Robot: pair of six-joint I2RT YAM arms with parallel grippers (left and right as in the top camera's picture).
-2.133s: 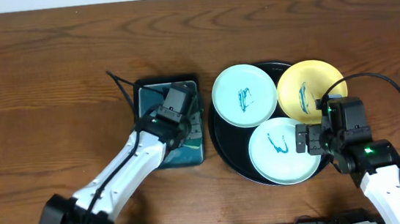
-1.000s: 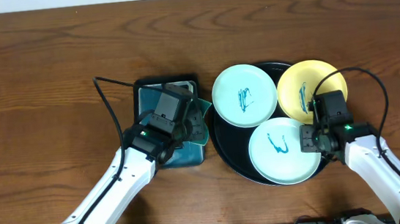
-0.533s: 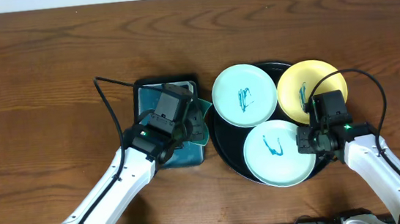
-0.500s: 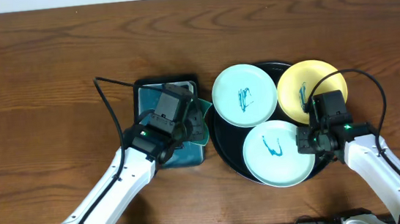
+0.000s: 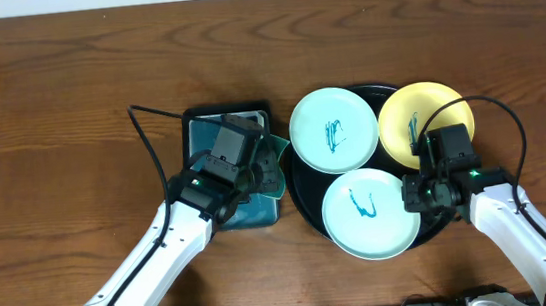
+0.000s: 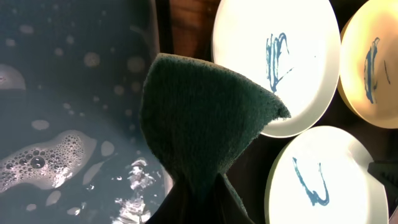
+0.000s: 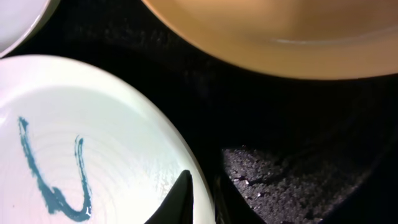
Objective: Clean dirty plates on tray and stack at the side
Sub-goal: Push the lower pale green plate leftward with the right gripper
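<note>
The round black tray [image 5: 304, 192] holds three plates with teal scribbles. A mint plate [image 5: 334, 130] lies at its back left, a yellow plate [image 5: 423, 123] at its back right. A second mint plate [image 5: 366, 214] lies at the front. My right gripper [image 5: 410, 195] is shut on this front plate's right rim. In the right wrist view one finger [image 7: 180, 198] lies on the plate [image 7: 81, 143], the other under its edge. My left gripper [image 5: 255, 170] is shut on a dark green sponge [image 6: 199, 118], at the teal tray's right edge.
The rectangular teal tray [image 5: 207, 144] left of the black tray holds soapy water [image 6: 56, 155]. Brown wooden table [image 5: 66, 92] lies all round. A black cable [image 5: 147, 145] loops off the left arm and another [image 5: 511, 120] arcs over the right arm.
My right gripper has closed on the front mint plate's rim. That plate has slid to the left and slightly toward the front of the tray. The left arm and sponge have moved up.
</note>
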